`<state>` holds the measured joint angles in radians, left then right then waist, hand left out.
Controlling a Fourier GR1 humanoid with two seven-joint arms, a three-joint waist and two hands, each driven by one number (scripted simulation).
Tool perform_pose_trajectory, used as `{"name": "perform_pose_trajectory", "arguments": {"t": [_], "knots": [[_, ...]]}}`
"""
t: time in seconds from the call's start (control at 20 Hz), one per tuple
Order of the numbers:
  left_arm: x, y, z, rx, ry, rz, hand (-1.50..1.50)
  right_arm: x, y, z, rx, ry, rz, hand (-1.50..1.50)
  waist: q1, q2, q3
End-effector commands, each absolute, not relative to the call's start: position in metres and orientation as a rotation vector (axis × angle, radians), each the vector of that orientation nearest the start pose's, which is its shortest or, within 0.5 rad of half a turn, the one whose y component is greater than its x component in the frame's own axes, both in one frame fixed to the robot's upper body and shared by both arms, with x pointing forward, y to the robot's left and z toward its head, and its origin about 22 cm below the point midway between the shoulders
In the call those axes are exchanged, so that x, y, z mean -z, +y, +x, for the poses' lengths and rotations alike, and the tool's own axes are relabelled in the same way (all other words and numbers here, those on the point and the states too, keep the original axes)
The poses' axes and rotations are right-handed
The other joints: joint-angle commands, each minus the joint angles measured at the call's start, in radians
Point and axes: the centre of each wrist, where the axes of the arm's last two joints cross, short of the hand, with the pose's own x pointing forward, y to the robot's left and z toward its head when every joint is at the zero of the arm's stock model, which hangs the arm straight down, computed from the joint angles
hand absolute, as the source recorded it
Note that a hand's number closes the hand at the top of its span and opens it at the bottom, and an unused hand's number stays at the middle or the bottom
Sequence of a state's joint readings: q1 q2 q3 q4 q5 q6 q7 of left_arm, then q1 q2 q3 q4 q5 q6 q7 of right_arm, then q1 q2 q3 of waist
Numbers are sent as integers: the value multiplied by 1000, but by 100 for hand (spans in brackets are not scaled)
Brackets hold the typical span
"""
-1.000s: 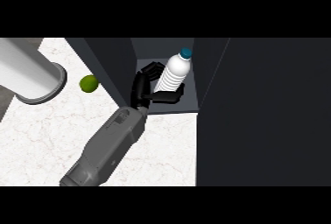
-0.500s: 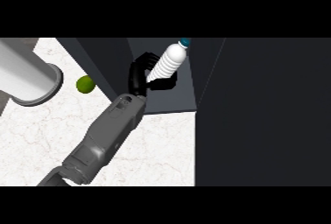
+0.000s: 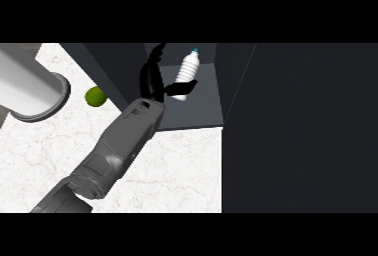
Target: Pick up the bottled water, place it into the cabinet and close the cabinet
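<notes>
Right hand (image 3: pixel 153 80) open beside the bottled water (image 3: pixel 189 66), thumb across its lower part, bottle tilted inside the open dark cabinet (image 3: pixel 193 114), blue cap towards the back, green round fruit (image 3: pixel 95 96) on the white marble desk (image 3: pixel 177 170) left of the cabinet, grey cylinder (image 3: pixel 29 87) at far left
</notes>
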<state>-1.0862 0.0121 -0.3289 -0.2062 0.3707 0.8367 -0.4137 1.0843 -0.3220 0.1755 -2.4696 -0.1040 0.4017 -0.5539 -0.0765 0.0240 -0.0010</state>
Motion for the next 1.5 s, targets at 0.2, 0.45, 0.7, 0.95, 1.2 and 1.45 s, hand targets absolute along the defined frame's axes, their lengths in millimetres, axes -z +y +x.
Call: {"name": "perform_pose_trajectory", "arguments": {"t": [0.2, 0.45, 0.7, 0.95, 1.2, 1.45], "knots": [[-65, 90, 436, -111, -1914, 395, 150, -111, -257, 19, -235, -1939, 366, -150, 17, 0, -3], [-59, 81, 429, -120, -1964, 62, 150, -113, -257, 24, -231, -1949, 365, -150, 35, -6, -1], [-53, 78, 422, -129, -1968, 23, 150, -125, -247, 20, -286, -1937, 399, -150, 16, -15, -1], [-47, 69, 405, -113, -1924, -91, 150, -137, -245, 17, -274, -1940, 373, -150, 45, -29, 0], [-30, 61, 376, -92, -1837, -403, 150, -135, -241, 18, -272, -1937, 379, -150, 49, -33, -1], [2, 52, 322, -121, -1782, -518, -150, -150, -234, 15, -272, -1929, 368, -150, 66, -34, -2]]}}
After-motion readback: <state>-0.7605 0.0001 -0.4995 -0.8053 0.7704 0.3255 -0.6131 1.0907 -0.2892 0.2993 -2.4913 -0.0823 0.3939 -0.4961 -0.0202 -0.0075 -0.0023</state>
